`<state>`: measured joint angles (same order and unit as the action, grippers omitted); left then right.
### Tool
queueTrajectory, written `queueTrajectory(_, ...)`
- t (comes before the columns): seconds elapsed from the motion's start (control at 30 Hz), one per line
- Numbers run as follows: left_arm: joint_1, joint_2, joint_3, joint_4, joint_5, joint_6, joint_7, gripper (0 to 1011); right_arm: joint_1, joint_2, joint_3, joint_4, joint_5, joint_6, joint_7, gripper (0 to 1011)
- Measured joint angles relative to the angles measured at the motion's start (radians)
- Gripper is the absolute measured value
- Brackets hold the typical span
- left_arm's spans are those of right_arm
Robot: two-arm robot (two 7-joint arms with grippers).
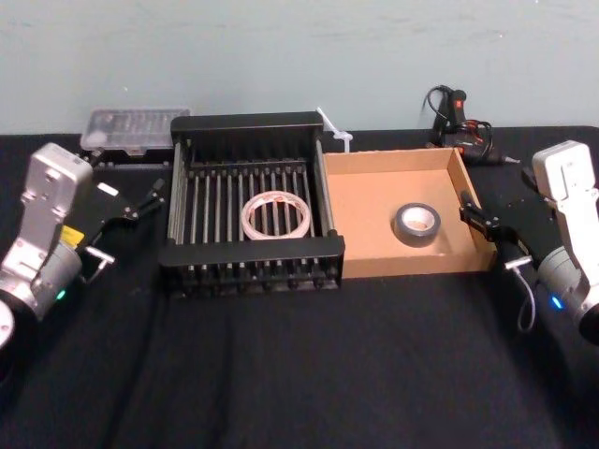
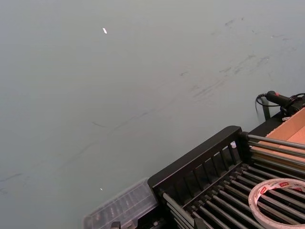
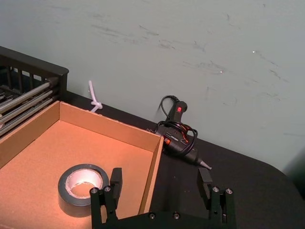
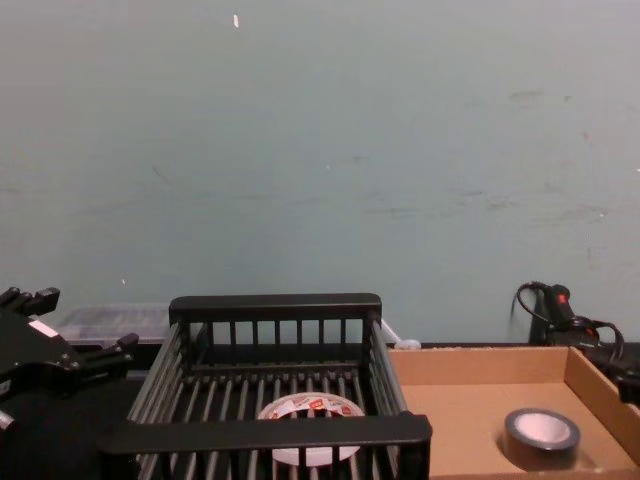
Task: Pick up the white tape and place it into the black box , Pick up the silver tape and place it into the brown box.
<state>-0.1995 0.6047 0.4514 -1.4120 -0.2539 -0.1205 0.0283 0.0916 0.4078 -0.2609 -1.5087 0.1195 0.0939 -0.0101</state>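
Black table [image 1: 281,374], pale wall [image 1: 281,56], left gripper [image 1: 148,202], right gripper [image 3: 159,174], jaws apart, empty

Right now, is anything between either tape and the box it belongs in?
Nothing visible does. The white tape already lies on the bars of the black box, and the silver tape on the floor of the brown box. The left claw sits beside the black box, the right claw by the brown box's right wall.
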Motion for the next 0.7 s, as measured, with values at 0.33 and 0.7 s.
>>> queueTrajectory(0.33, 0.000, 0.000, 0.000, 0.000, 0.000, 0.000, 0.000, 1001, 0.002, 0.003, -0.004, -0.001, 0.000, -0.001, 0.003, 1002)
queueTrajectory(0.7, 0.000, 0.000, 0.000, 0.000, 0.000, 0.000, 0.000, 1001, 0.003, 0.004, -0.005, -0.002, 0.001, -0.002, 0.004, 1002)
